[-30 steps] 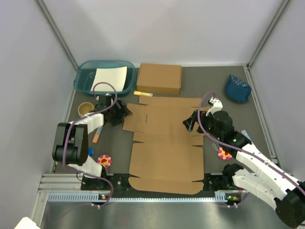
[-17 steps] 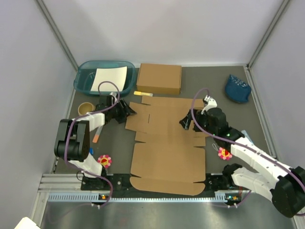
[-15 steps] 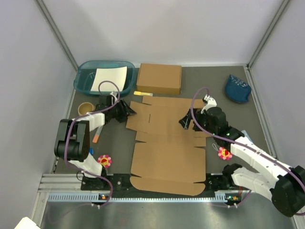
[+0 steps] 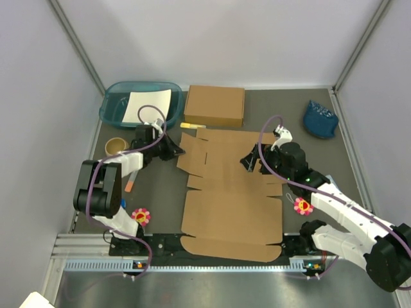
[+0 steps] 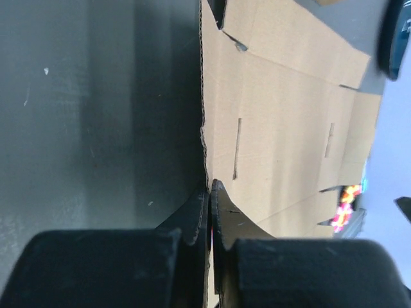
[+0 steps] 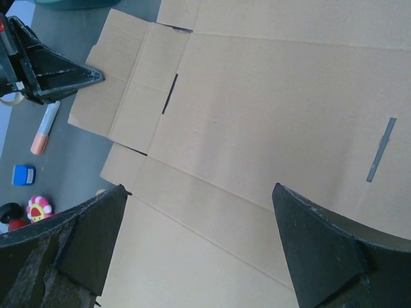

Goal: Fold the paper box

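Brown die-cut paper box, unfolded flat, flaps and slots showing

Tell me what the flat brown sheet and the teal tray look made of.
The paper box looks corrugated cardboard, matte brown; its cut edge shows fluting in the left wrist view. The teal tray is probably translucent plastic, slightly glossy, judging by its see-through tinted walls.

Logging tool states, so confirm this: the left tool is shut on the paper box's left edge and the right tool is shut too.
The right tool is open, not shut: the right wrist view shows its jaws wide apart above the paper box. The rest holds.
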Controlling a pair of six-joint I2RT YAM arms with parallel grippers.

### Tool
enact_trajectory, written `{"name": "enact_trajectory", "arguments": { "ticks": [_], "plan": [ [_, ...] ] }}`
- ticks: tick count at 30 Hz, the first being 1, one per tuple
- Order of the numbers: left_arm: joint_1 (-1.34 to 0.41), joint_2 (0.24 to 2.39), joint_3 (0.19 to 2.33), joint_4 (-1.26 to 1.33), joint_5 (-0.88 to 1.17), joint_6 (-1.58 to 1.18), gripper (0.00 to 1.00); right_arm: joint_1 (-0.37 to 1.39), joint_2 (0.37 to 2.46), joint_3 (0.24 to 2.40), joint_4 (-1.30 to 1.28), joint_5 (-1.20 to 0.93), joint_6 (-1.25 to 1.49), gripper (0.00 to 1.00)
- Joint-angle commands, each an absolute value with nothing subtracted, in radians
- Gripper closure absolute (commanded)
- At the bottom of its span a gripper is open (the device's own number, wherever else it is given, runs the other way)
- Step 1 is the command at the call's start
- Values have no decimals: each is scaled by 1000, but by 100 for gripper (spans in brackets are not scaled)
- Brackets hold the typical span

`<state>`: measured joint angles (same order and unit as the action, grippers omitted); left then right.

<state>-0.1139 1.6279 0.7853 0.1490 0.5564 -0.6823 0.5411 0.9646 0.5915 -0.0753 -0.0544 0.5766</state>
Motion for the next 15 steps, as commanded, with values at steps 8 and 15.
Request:
{"name": "enact_trajectory", "arguments": {
  "ticks": [8,15],
  "plan": [
    [-184,1502,862,-317,306,-453,100,545,957,629,-63,-77,563,3],
    [-184,1433,937,-512,149,-422,56,545,920,584,-61,-80,561,3]
  ]
}}
